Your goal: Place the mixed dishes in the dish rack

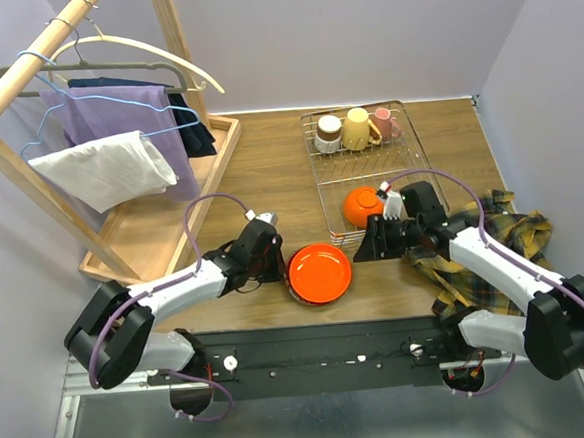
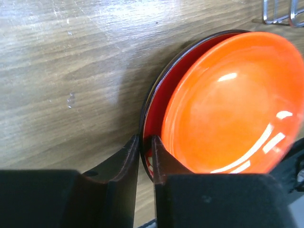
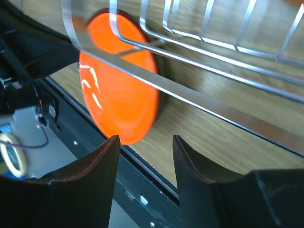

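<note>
Pinching: left gripper (image 2: 145, 142) jaws clamp rim of black-edged red dish (image 2: 156, 102) under orange plate (image 1: 320, 272), on table (image 1: 269, 170) just beside dish rack (image 1: 389, 167) | right gripper (image 3: 145, 142) jaws spread, empty, at rack's near rail | orange bowl (image 1: 363, 206) inside rack

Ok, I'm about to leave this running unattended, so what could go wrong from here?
1. The left hand pinches only the rim of the red plate, with the orange dish lying loose on it. Lifting could tip the plate and slide the dish off.
2. The right hand is open and close to the wire of the dish rack. It could snag or shove the rack.
</note>
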Motion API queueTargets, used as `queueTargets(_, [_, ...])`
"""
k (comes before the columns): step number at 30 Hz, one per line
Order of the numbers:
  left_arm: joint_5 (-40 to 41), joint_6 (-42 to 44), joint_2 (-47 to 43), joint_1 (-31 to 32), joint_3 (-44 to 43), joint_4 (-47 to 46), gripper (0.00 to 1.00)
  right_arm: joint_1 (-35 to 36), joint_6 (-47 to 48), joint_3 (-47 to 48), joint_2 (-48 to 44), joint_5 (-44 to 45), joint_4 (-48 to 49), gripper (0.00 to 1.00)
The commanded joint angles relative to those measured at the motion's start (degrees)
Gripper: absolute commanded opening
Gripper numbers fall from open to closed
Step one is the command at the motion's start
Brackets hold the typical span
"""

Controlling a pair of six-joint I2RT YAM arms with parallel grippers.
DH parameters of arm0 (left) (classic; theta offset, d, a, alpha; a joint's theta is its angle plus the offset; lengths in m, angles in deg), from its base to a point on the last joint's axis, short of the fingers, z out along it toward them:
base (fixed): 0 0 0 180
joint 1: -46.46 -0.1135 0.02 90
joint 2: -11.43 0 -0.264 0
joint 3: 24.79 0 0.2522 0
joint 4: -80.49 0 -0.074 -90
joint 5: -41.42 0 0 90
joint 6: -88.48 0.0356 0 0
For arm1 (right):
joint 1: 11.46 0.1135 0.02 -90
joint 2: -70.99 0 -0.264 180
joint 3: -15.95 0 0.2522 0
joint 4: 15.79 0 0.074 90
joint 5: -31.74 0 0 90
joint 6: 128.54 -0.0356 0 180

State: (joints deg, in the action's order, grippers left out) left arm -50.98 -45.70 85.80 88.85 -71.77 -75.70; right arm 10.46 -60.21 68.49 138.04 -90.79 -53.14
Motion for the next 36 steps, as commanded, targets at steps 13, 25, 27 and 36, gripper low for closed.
queueTargets(13, [6.7,9.9,6.1,-0.6,-0.4,8.3,0.27,1.0,-10.1,-7.8,-5.5,4.7,9.2,0.57])
queueTargets(25, [6.8,10.4,6.1,-0.4,-3.2,8.8,0.27,1.1,-13.7,-5.3,-2.3,-0.2,13.0,0.56])
queueTargets(27, [7.7,10.5,5.4,-0.4,-3.4,9.6,0.27,1.1,-14.3,-4.9,-1.5,-0.8,13.1,0.56])
queueTargets(36, [8.2,10.1,4.1,-0.3,-6.3,11.2,0.25,1.6,-14.8,-3.2,1.8,-1.9,12.7,0.56])
